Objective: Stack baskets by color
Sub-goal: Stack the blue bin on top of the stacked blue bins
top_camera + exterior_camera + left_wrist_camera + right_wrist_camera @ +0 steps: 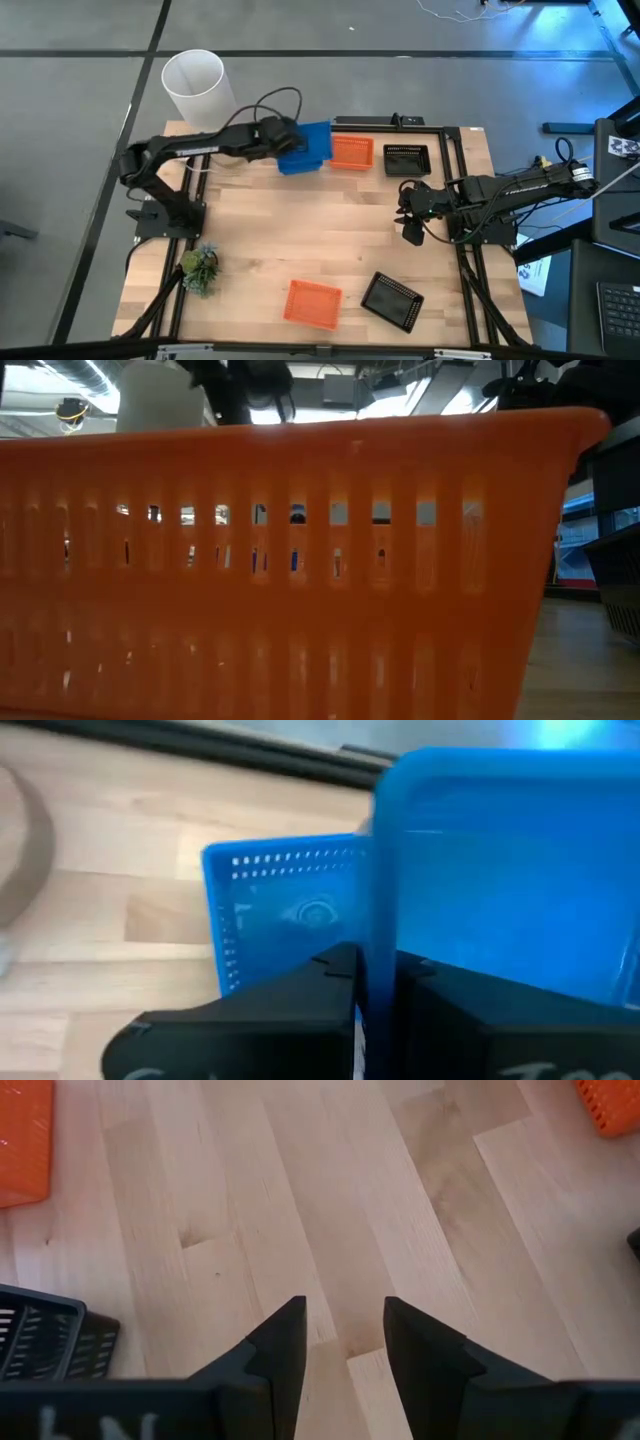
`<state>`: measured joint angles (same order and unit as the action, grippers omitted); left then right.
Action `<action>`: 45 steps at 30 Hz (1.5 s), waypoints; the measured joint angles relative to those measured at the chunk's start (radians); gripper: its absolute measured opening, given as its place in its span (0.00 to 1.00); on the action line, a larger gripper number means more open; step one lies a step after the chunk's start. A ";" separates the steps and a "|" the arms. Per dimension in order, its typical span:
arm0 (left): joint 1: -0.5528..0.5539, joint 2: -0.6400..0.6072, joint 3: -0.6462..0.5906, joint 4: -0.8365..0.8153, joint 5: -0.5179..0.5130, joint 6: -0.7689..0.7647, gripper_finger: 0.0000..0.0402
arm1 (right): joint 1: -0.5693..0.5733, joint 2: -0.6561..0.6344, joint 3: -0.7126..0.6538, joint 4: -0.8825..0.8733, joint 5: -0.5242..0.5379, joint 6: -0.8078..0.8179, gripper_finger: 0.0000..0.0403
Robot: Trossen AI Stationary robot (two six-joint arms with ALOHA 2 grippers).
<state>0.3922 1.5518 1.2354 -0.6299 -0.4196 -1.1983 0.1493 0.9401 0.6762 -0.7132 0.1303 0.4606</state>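
My left gripper (285, 138) is shut on a blue basket (317, 140) at the table's far edge. It holds that basket over another blue basket (285, 910) that lies on the table. To their right along the far edge rest an orange basket (350, 152) and a black basket (406, 159). A second orange basket (312, 303) and a second black basket (392, 300) lie near the front edge. My right gripper (411, 230) hangs open over bare wood at the right, touching nothing. My left gripper pinches one side wall (378, 925) of the blue basket, with one finger inside the basket and one outside. The fingers (300, 990) come from the table's left, slanting down. The basket is lifted clear and tilted, partly over the blue basket on the table.
A tall white cylinder (195, 85) stands beyond the far left corner. A small green plant (200, 268) sits at the near left. The near orange basket (300, 580) fills the low view. Open wood lies in the table's middle (330, 230).
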 joint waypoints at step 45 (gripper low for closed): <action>0.112 0.184 -0.002 -0.046 0.112 0.030 0.05 | 0.000 0.000 0.000 -0.003 -0.001 -0.025 0.33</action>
<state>0.5042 1.7359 1.2335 -0.6762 -0.3073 -1.1679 0.1493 0.9401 0.6762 -0.7162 0.1291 0.4358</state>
